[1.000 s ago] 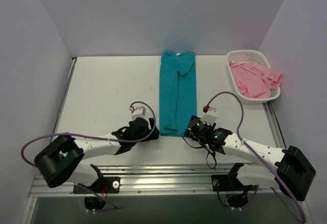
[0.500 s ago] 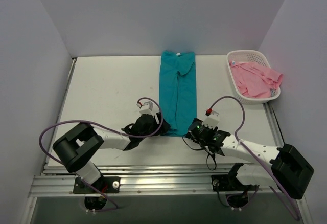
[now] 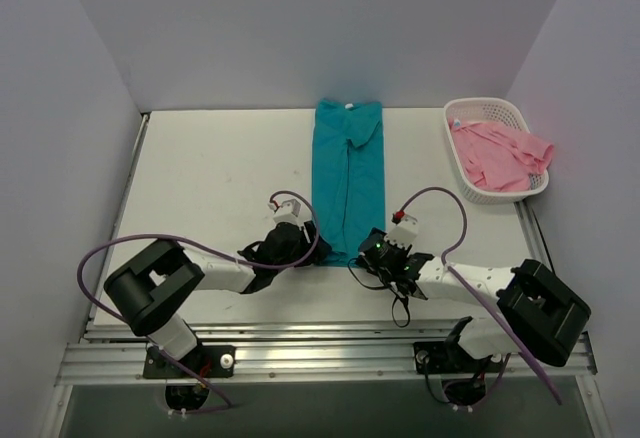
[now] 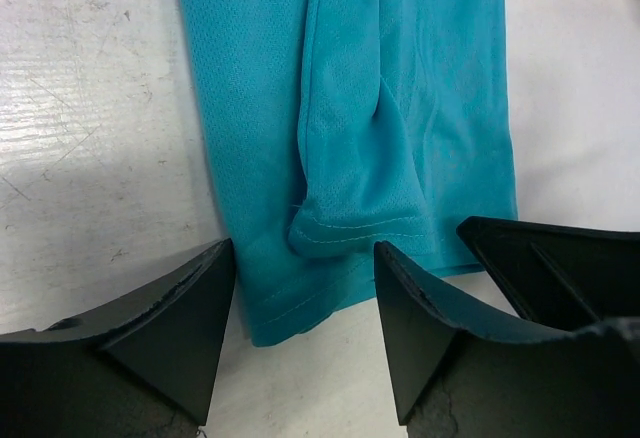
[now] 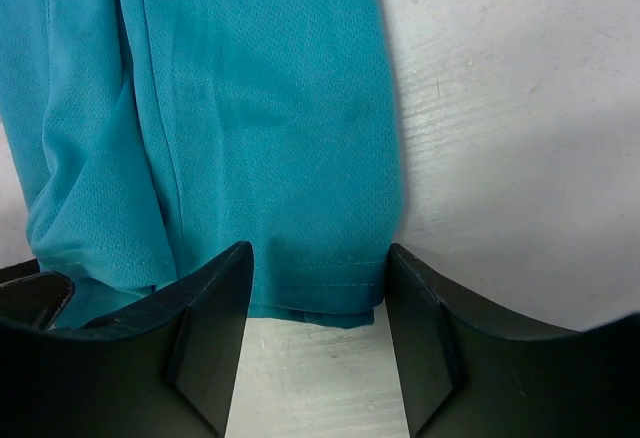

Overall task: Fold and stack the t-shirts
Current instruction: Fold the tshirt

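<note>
Left gripper (image 4: 302,253) is spread open over the near-left hem corner of the plain teal cloth t-shirt (image 3: 348,178), a long folded strip running from the tabletop's (image 3: 200,178) far edge toward the near one. Right gripper (image 5: 318,250), open too, straddles the near-right corner. Wrist cams show stitched hem between the jaws, not pinched. Only the top view catches the light pink cloth t-shirt (image 3: 500,153), heaped in the white plastic lattice basket (image 3: 478,106) at the far-right corner.

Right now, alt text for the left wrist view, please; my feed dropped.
The left gripper is open, its two black fingers astride the near hem of the folded teal t-shirt. The shirt lies flat on the scuffed white table; the cloth is not yet pinched.
</note>
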